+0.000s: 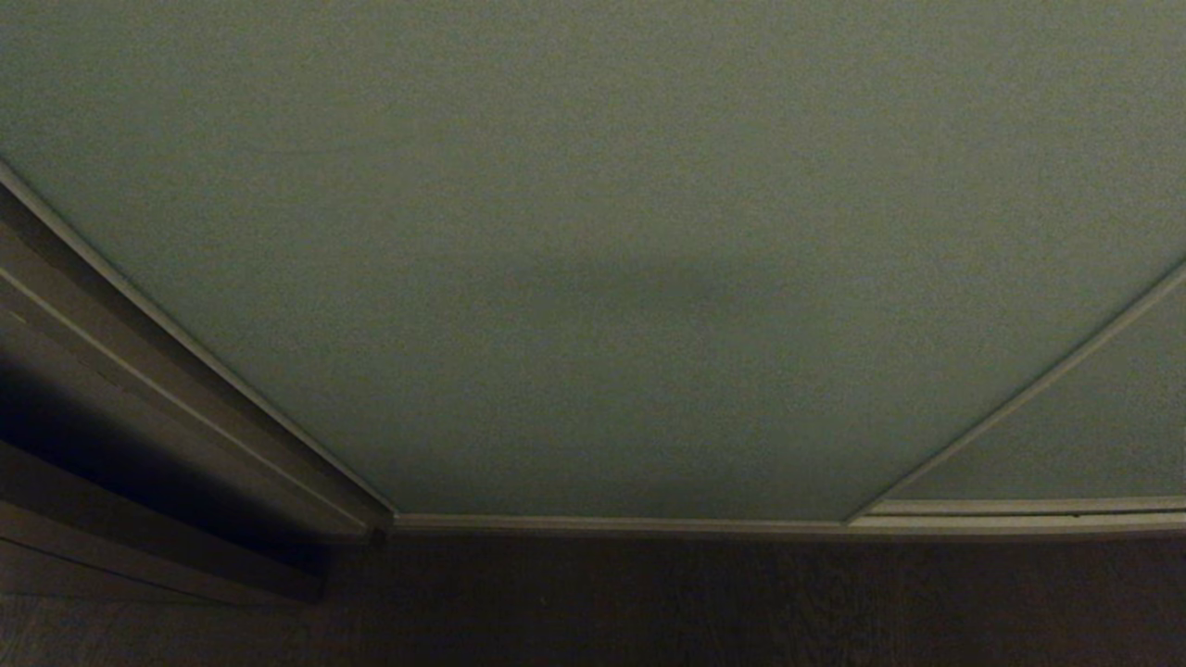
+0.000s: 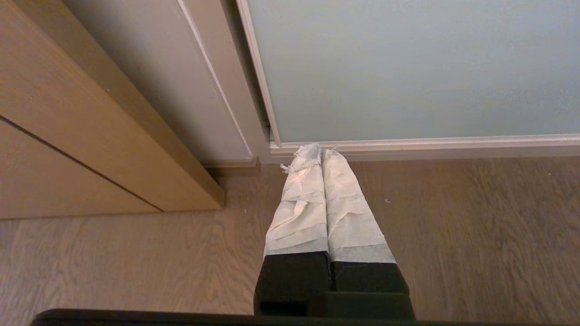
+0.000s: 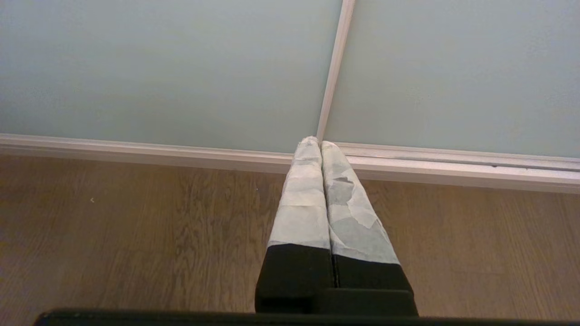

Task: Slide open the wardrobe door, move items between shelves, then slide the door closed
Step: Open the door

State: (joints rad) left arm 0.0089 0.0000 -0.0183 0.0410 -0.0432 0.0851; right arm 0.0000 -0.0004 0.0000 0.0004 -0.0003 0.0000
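the sliding wardrobe door (image 1: 593, 259) fills the head view, shut, its silvery frame meeting the floor (image 1: 741, 602) along the bottom edge. left of the door stands the light oak-coloured wooden frame (image 1: 139, 389); right of it a second panel (image 1: 1093, 417) overlaps. the left hand (image 2: 316, 151) hangs over bare floor by the door's lower left corner, wrapped fingers pressed together, holding nothing. the right hand (image 3: 316, 144) points at the seam between door and second panel, also pressed together and empty.

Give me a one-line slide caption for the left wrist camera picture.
Left gripper shut, tape-wrapped fingers pointing at the closed sliding wardrobe door's lower corner above the wood floor.
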